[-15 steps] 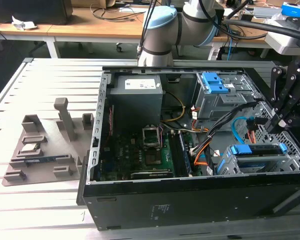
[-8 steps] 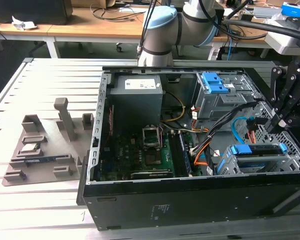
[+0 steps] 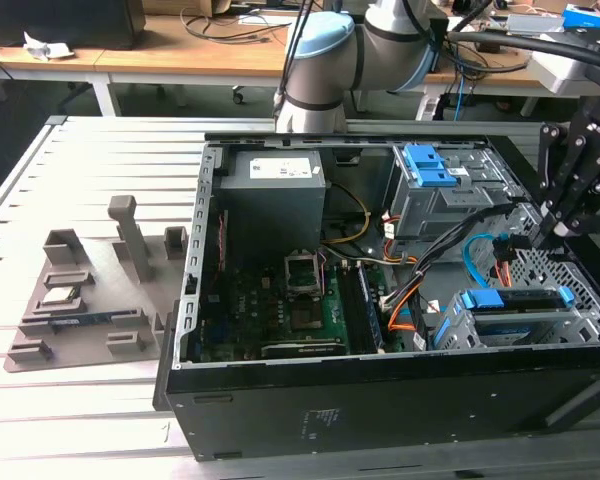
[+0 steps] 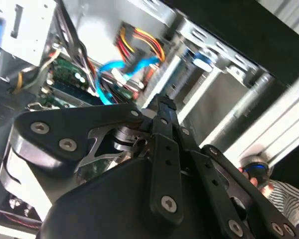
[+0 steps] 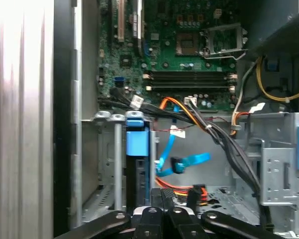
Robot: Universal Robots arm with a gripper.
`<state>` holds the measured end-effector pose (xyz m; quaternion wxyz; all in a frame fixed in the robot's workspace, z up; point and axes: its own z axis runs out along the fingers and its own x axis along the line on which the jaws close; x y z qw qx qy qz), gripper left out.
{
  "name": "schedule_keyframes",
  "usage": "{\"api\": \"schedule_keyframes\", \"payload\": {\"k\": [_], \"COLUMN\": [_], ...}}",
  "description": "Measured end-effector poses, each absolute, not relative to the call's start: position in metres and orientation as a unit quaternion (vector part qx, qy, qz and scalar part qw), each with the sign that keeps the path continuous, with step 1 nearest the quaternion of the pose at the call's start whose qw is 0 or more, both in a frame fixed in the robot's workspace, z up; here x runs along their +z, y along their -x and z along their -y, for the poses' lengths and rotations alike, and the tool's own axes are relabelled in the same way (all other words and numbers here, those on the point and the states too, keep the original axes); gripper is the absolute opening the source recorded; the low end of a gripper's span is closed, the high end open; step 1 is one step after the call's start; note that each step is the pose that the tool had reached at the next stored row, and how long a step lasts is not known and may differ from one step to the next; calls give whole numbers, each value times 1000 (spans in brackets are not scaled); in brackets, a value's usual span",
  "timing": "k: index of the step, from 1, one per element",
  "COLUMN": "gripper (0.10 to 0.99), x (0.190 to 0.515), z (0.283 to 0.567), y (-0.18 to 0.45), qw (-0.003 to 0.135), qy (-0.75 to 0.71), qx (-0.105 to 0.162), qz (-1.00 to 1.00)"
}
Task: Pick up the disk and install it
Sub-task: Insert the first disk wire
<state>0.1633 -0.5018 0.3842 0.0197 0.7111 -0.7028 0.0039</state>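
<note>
An open computer case (image 3: 280, 420) lies on its side on a slatted metal table (image 3: 90, 170). The disk (image 3: 510, 300), in its blue carrier, sits in the lower drive cage (image 3: 540, 330) at the near corner of the case, toward the exterior view's right; in the first wrist view the carrier's blue end (image 5: 136, 139) stands upright between the cage's metal rails. The gripper (image 3: 540, 232) hangs over the case's right part, above and just behind that cage, apart from the disk and holding nothing. Its black fingers (image 5: 159, 219) lie close together in the first wrist view, with no gap seen between the tips, so the hand reads as closed. A blue data cable (image 5: 182, 164) and orange wires (image 5: 184, 112) lie loose on the case floor beside the cage. The motherboard (image 3: 280, 310) covers the case's middle, with the grey power supply (image 3: 275, 190) at the far side. A second cage with blue latches (image 3: 430, 165) stands at the far right. A grey fixture (image 3: 100, 290) rests on the table to the exterior view's left of the case.
</note>
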Motion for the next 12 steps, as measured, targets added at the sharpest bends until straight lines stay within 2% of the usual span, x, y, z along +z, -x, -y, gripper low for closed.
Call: {"api": "schedule_keyframes", "payload": {"k": [4,9,10,11,12], "gripper": [106,106,169,169,235], "x": [368,367,367,367,367], "z": [483,483,483,483,483], "y": [-172,-173,-173,-173,-173], "qw": [20,23,23,23,23], "qy": [-711,-711,-711,-711,-711], "qx": [4,6,6,6,6], "qz": [703,703,703,703,703]}}
